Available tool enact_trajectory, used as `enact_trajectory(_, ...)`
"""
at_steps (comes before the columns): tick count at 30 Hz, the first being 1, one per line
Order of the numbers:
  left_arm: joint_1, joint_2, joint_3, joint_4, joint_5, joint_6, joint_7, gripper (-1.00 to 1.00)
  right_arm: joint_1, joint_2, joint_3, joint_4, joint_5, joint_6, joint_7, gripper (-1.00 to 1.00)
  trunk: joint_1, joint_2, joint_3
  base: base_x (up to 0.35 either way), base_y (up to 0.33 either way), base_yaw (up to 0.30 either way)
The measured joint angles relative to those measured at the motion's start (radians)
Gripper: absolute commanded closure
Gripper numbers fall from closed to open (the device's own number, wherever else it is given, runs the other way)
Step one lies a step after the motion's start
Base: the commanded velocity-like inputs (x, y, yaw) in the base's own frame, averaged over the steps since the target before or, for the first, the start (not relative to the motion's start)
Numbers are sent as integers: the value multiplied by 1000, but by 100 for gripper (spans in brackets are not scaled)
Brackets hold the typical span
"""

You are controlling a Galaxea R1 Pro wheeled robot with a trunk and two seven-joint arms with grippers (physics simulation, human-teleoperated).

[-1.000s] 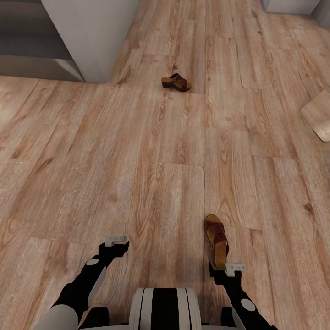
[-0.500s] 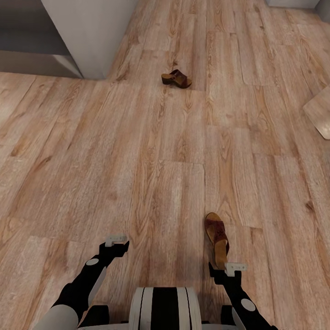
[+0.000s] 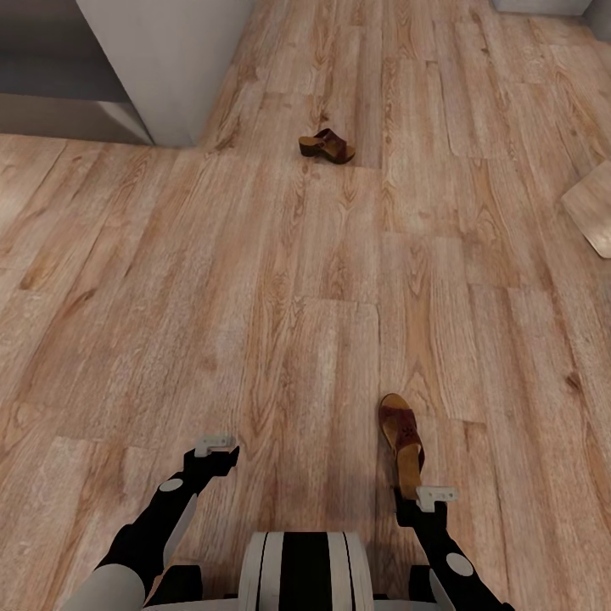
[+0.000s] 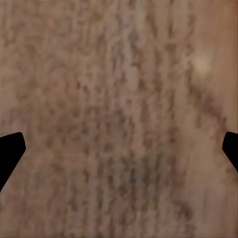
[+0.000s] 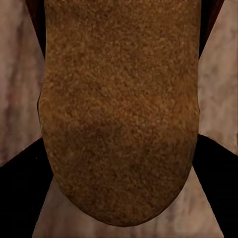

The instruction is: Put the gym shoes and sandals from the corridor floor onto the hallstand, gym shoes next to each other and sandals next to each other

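Change: right tool (image 3: 422, 501) has closed its fingers on the near sandal's heel; sandals unmoved.
Near sandal (image 3: 404, 444): flat on the wood-plank corridor floor (image 3: 280, 280), long axis running away from the robot, grainy tan footbed, woven strap at far end.
Far sandal (image 3: 326, 147): lies crosswise near the grey hallstand (image 3: 161, 59).
Right tool: fingers closed against either side of the rounded heel (image 5: 119, 114).
Left tool (image 3: 214, 450): fingers (image 4: 10, 148) spread above bare floor.

sandals (image 3: 402, 441): dark brown straps, tan footbed; floor (image 3: 255, 297): light brown wood grain
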Motion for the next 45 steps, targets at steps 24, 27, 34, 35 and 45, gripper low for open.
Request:
enact_trajectory(24, 0, 0, 0, 0, 0, 0, 0, -100, 0, 0, 0, 0, 3, -1, 0, 100, 0, 0, 0, 0, 0, 0)
enact_trajectory(27, 0, 0, 0, 0, 0, 0, 0, -100, 0, 0, 0, 0, 2, -1, 0, 100, -1, 1, 11, 0, 0, 0)
enact_trajectory(34, 0, 0, 0, 0, 0, 0, 0, -100, 0, 0, 0, 0, 3, -1, 0, 100, -5, 2, 39, 0, 0, 0)
enact_trajectory(35, 0, 0, 0, 0, 0, 0, 0, -100, 0, 0, 0, 0, 3, -1, 0, 100, -5, 3, 42, 0, 0, 0)
enact_trajectory(45, -1, 0, 0, 0, 0, 0, 0, -100, 0, 0, 0, -1, 4, -1, 0, 100, -9, 5, 81, 0, 0, 0)
